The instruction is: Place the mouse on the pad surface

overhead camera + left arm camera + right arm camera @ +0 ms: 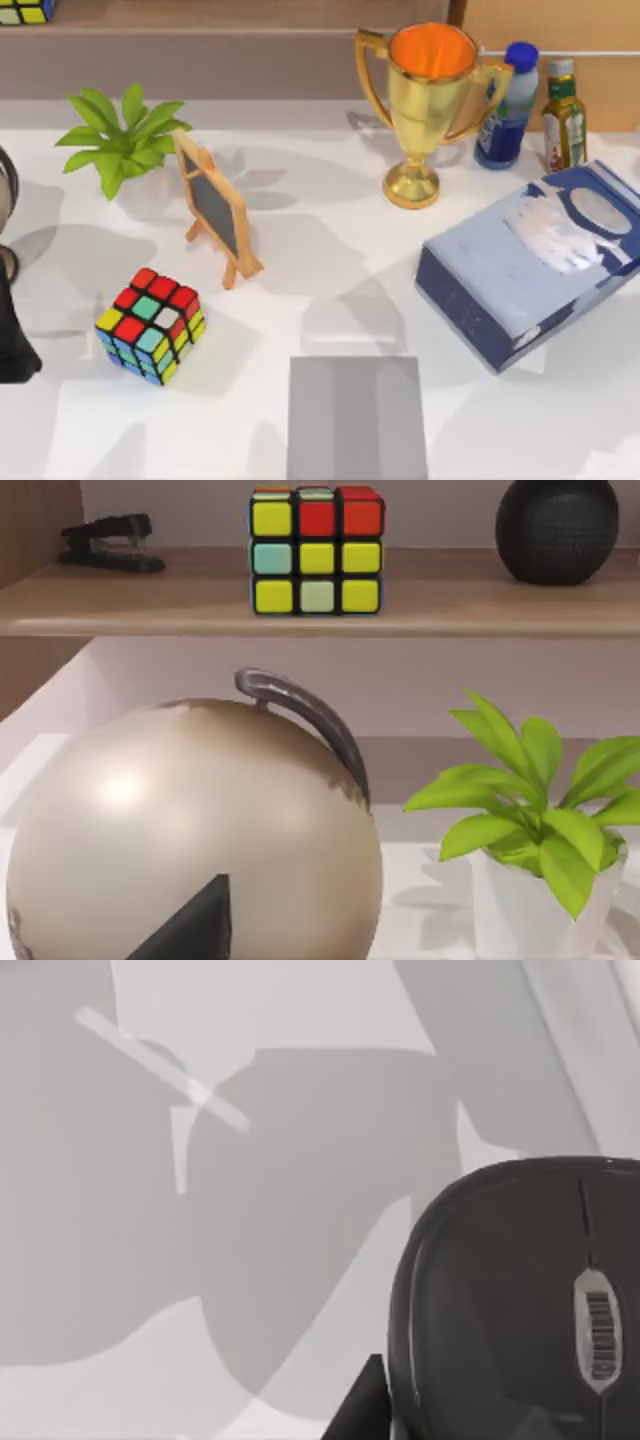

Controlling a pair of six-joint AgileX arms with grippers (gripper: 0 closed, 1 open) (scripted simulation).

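The grey pad (357,418) lies flat at the table's front edge, a little right of the middle, with nothing on it. A black mouse (520,1300) with a grey scroll wheel is held in my right gripper above the white table, close up in the right wrist view. A dark part of my right gripper (365,1405) shows against its side. My left arm (15,330) stays at the table's far left edge, and a dark part of its gripper (190,925) shows in front of a beige globe (190,830).
A Rubik's cube (150,325) sits left of the pad, with a small blackboard easel (212,205) and a potted plant (120,140) behind it. A gold trophy (430,100), two bottles (510,105) and a blue tissue box (535,260) fill the back right.
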